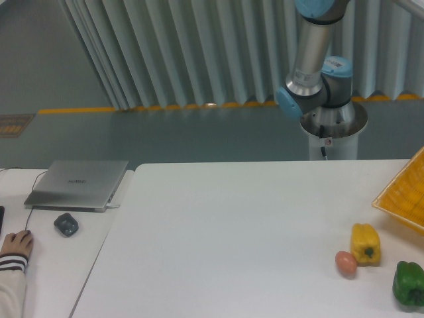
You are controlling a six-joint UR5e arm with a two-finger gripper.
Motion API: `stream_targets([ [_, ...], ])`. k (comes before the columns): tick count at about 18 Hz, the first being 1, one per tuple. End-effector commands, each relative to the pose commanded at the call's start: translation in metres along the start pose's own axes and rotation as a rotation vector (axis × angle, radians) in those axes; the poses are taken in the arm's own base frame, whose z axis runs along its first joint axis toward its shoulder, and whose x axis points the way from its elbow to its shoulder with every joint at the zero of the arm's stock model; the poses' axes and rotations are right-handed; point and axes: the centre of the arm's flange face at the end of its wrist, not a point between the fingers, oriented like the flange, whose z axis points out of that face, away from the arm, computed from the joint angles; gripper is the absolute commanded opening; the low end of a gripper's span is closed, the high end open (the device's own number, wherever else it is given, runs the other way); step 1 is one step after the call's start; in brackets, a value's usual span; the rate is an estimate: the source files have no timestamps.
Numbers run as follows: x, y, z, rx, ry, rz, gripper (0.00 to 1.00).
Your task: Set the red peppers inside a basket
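A corner of the yellow-orange mesh basket [405,199] shows at the right edge of the white table [232,232]. The red pepper is out of view. The gripper is also out of the frame; only the arm's base and blue-capped joints [311,93] stand behind the table's far edge.
A yellow bell pepper [366,244], a small brown egg-like object [346,263] and a green bell pepper [409,283] lie at the front right. On the side table at the left are a closed laptop [78,183], a dark mouse [65,224] and a person's hand [14,245].
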Motion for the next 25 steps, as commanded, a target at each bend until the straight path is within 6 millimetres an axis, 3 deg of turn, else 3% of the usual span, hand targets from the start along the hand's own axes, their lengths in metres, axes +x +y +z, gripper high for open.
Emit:
stream_targets([
  [4,0.003,0.010,0.001,-0.017,-0.023,-0.031,1.00],
  [15,0.003,0.008,0.002,-0.012,-0.027,-0.031,1.00],
  [19,0.014,0.012,0.009,-0.021,-0.034,-0.074,1.00],
  [23,-0.001,-0.015,0.001,-0.023,-0.048,-0.121,1.00],
  [25,-0.002,-0.016,0.000,-0.020,-0.051,-0.119,1.00],
])
